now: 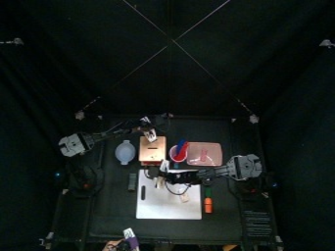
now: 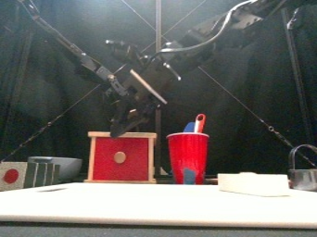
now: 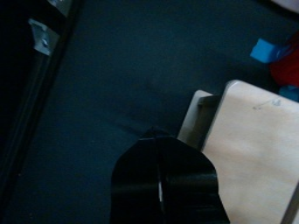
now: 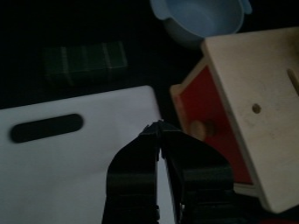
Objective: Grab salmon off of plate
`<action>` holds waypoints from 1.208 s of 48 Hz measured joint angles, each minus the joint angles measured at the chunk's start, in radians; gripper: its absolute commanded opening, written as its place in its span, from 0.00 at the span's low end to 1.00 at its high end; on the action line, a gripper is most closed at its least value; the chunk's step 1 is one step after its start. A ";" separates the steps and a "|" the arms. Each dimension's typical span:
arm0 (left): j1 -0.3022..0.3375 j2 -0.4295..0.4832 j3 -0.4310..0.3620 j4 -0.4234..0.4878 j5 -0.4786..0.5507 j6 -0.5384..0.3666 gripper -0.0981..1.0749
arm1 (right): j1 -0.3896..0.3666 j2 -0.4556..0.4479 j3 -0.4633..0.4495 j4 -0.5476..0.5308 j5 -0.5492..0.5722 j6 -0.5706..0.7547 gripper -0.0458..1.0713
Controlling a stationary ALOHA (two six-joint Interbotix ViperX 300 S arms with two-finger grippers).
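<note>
Honestly, you will find the salmon and its plate in the top view, where it lies to the right of both sets of fingers, away from them. Your right gripper (image 4: 156, 131) hangs over the white cutting board (image 4: 82, 131), its fingers pressed together with nothing between them, just beside the wooden box (image 4: 251, 96) with the red face. Your left gripper (image 3: 163, 144) hovers over bare table (image 3: 117, 70) at the edge of that box's pale top, fingers closed and empty too. Beside the box stand a red cup (image 2: 187, 157) with a blue tool in it, and a white block (image 2: 254, 184). Black curtains (image 1: 167, 39) ring the table.
</note>
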 measured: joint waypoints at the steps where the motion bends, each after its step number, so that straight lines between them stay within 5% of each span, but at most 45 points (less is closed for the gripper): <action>1: 0.000 -0.009 0.002 0.000 -0.006 0.000 0.18 | 0.009 -0.014 0.008 0.003 0.005 0.000 0.21; 11: -0.018 -0.106 0.058 -0.018 -0.087 0.000 0.18 | 0.063 -0.183 0.133 0.034 0.058 0.002 0.21; 28: -0.146 -0.282 0.278 -0.081 -0.298 0.002 0.18 | 0.103 -0.451 0.345 0.091 0.106 0.009 0.21; 47: -0.376 -0.561 0.666 -0.179 -0.755 0.005 0.18 | 0.150 -0.699 0.506 0.106 0.098 0.009 0.21; 58: -0.503 -0.666 0.793 -0.219 -0.853 0.003 0.18 | 0.181 -0.839 0.581 0.110 0.095 0.009 0.21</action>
